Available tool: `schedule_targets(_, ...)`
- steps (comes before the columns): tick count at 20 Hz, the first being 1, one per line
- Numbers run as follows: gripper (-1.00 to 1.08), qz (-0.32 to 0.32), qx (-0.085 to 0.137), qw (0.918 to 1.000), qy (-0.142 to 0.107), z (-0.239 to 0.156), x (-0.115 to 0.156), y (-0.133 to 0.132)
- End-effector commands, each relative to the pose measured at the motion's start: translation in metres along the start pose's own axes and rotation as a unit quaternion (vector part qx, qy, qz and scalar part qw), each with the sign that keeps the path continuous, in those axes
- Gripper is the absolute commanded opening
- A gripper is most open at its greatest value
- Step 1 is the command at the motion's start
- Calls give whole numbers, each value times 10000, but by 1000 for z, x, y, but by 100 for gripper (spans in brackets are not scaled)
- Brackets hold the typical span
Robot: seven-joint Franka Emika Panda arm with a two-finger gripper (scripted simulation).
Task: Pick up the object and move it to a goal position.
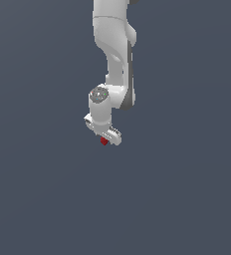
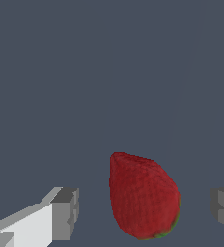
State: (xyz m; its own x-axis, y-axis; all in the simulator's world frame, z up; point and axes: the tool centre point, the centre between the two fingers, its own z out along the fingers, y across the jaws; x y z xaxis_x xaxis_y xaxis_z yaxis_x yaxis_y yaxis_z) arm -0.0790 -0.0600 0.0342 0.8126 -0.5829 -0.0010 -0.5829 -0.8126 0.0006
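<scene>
The object is a small dark red, strawberry-like lump (image 1: pixel 104 141). In the exterior view it peeks out just under the white gripper (image 1: pixel 109 138), which hangs from the arm near the middle of the picture. In the wrist view the strawberry (image 2: pixel 143 198) sits between the two grey fingertips (image 2: pixel 65 213), with a gap on each side. The gripper (image 2: pixel 145 210) is open around it and the pads do not touch it. I cannot tell whether the strawberry rests on the surface.
A plain dark grey-blue surface (image 1: pixel 48 199) fills both views. The white arm (image 1: pixel 115 45) comes down from the top of the exterior view. No other objects or markers show.
</scene>
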Motion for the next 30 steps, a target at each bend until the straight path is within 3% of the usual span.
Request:
schedule_targets(1, 100, 3, 3, 10000, 4, 8, 0, 0)
schedule_targets(5, 100, 6, 4, 10000, 5, 12, 1, 0)
schedule_targets(6, -100, 6, 4, 10000, 5, 12, 1, 0)
schedule_targets(20, -100, 5, 6, 10000, 7, 7, 1, -2)
schedule_targets(30, -100, 9, 5, 10000, 6, -44, 0, -20)
